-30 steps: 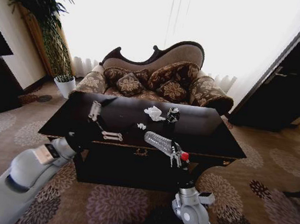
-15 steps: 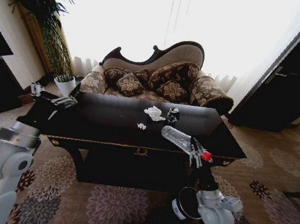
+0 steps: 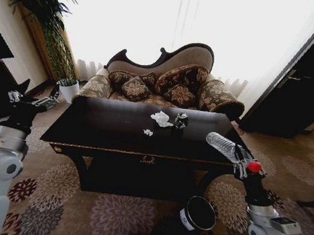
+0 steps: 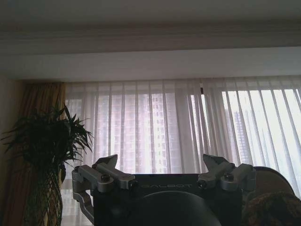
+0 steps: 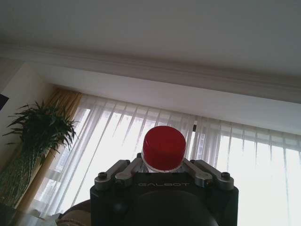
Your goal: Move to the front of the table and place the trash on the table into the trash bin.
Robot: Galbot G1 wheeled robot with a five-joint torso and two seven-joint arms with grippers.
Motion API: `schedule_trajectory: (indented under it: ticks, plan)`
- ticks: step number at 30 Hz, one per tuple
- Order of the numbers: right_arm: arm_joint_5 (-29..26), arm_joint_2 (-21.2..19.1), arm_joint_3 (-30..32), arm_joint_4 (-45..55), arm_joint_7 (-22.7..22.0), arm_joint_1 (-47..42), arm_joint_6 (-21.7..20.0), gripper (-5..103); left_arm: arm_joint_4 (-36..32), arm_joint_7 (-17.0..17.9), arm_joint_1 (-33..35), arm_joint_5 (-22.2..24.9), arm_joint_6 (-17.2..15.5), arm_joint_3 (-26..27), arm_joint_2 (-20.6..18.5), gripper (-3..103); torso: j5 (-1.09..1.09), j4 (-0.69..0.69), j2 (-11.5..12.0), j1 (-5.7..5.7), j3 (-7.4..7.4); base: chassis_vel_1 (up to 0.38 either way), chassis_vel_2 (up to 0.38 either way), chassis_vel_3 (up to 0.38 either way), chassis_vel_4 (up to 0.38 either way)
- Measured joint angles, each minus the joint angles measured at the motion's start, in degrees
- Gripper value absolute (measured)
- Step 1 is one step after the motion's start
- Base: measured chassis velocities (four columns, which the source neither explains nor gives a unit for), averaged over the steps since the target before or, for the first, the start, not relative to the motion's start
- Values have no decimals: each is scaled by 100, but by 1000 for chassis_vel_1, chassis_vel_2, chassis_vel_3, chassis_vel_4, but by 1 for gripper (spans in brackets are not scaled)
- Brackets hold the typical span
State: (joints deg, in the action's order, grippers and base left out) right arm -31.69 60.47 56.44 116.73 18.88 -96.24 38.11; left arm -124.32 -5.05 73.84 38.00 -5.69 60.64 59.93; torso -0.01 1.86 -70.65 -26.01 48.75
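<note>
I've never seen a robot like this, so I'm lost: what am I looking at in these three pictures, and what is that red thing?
It is a wheeled robot with two arms. The wide picture comes from its head, looking down at a dark table before a sofa. The other two come from cameras on its wrists, pointing up at the curtains. The red thing is the cap of a plastic bottle, held in the right gripper off the table's right end. The left gripper is empty, jaws apart, out to the left. A tissue, a small scrap and a can lie on the table. The black bin stands on the floor.
</note>
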Motion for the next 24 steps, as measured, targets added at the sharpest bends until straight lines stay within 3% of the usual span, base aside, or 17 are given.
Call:
schedule_trajectory:
  ticks: [4,14,24]
  plan:
    - [92,-6,262,-145,113,-84,-16,18,163,-4,-38,-66,27,31,-13,100,0,0,0,0,0,0,0,0,0]
    - [374,-235,1196,-709,993,-520,216,18,354,81,-48,25,61,356,-63,100,-2,1,0,0,0,0,0,0,0]
    - [709,-196,1696,-1155,1463,-631,367,18,289,79,-29,21,73,374,30,100,-1,-1,0,1,0,0,0,0,0]
